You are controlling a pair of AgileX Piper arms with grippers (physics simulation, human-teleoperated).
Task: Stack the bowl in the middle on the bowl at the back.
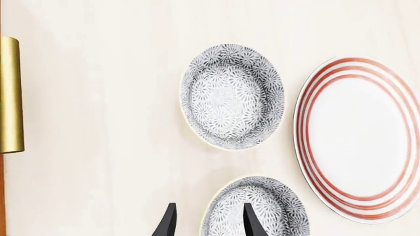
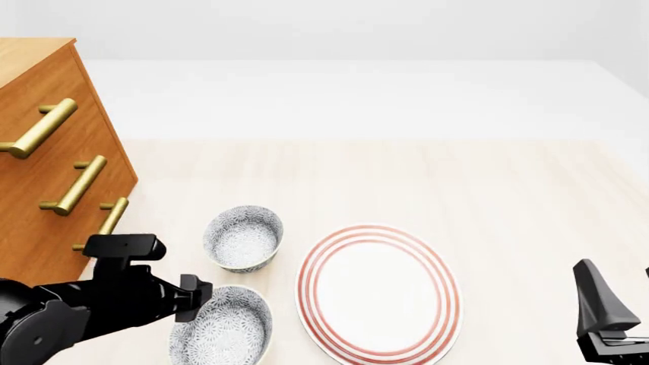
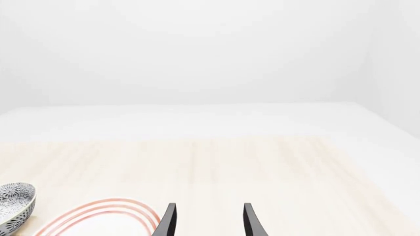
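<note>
Pale wood table [image 2: 487, 190], white backdrop; both claws [image 1: 206, 221] [image 3: 206, 221] agape, empty.

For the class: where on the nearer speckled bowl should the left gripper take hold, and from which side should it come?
Take the nearer speckled bowl by its thin rim, probably the left edge, one finger inside and one outside. Come from above: it sits upright and open, and the left gripper, jaws apart, already straddles that rim.

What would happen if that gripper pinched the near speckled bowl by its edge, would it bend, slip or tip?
The small white grey-speckled bowl nearest the arms looks like hard glazed ceramic, so it probably won't bend. Its smooth rim may slip between the left gripper and its thin fingers. Held by one side, it would likely tilt, and it could chip against the matching bowl behind it.
</note>
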